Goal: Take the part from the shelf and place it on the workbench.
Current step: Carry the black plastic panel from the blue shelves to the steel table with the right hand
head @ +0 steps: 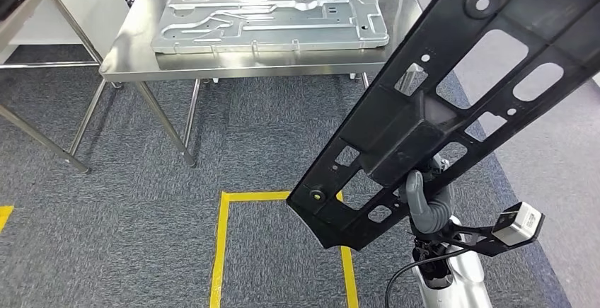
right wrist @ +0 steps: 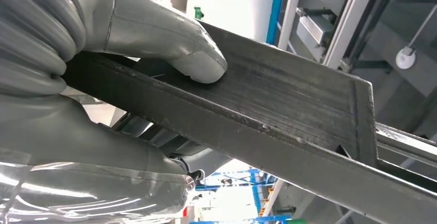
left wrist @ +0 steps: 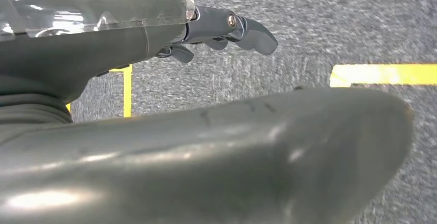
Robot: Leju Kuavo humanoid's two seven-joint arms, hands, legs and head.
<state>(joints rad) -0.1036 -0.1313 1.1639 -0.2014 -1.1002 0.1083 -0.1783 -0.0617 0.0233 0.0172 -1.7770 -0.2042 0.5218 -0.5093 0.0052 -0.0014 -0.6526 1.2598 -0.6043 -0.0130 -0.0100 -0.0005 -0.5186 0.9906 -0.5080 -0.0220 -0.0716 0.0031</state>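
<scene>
A long black part with many cut-out holes slants from the lower middle up to the top right of the head view. My right hand grips it near its lower end. In the right wrist view the thumb presses on the part's black edge. The steel workbench stands ahead at the upper left, well apart from the part. My left hand hangs over the grey carpet, fingers loosely curled and holding nothing.
A large silver stamped metal panel lies on the workbench. Yellow tape marks a rectangle on the carpet below me. Another table's legs cross the left side. Grey frame rails stand behind the part.
</scene>
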